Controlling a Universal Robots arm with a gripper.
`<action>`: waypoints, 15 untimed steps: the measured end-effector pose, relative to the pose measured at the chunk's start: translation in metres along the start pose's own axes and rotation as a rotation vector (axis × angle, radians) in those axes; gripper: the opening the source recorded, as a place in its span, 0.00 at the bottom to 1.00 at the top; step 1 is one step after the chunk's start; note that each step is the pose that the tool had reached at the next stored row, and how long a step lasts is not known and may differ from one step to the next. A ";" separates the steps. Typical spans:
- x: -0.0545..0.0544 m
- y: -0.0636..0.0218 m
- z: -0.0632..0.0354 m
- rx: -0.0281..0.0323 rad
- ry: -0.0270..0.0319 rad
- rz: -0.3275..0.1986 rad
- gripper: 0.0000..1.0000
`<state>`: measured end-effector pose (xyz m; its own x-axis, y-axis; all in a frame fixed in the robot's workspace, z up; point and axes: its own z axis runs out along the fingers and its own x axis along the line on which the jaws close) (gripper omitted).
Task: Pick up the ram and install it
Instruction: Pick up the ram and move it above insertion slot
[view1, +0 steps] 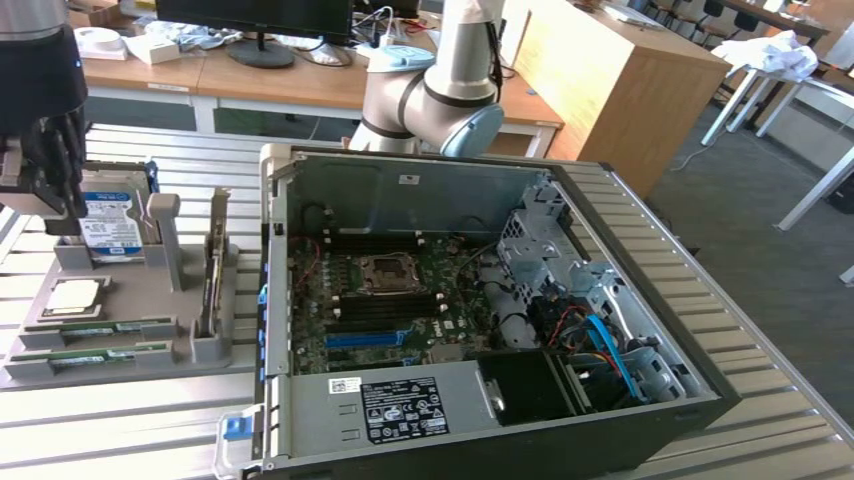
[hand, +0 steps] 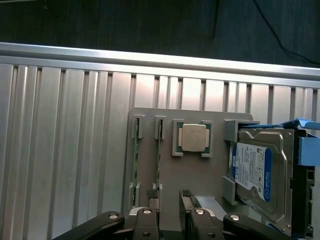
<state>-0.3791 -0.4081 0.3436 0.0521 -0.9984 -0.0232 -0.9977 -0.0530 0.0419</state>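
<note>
Green ram sticks sit slotted in the grey tray, lower left of the exterior view. Over them hovers the gripper, jaws released and empty: approach step. Grasping likely calls for straddling one stick squarely.

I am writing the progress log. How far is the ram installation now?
Done: nothing yet; the ram sits in the gray tray, beside a second stick. In hand: nothing; the open gripper hovers over the tray, nearest the ram. Left: the pickup and the seating in the open computer case.
</note>
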 end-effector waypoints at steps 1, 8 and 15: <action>0.000 0.0000 0.0009 0.0000 0.0001 0.000 0.30; 0.000 -0.0003 0.0068 0.0000 0.0001 0.000 0.30; 0.000 -0.0005 0.0122 0.0000 0.0000 0.000 0.30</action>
<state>-0.3791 -0.4081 0.3313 0.0521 -0.9984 -0.0232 -0.9977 -0.0531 0.0419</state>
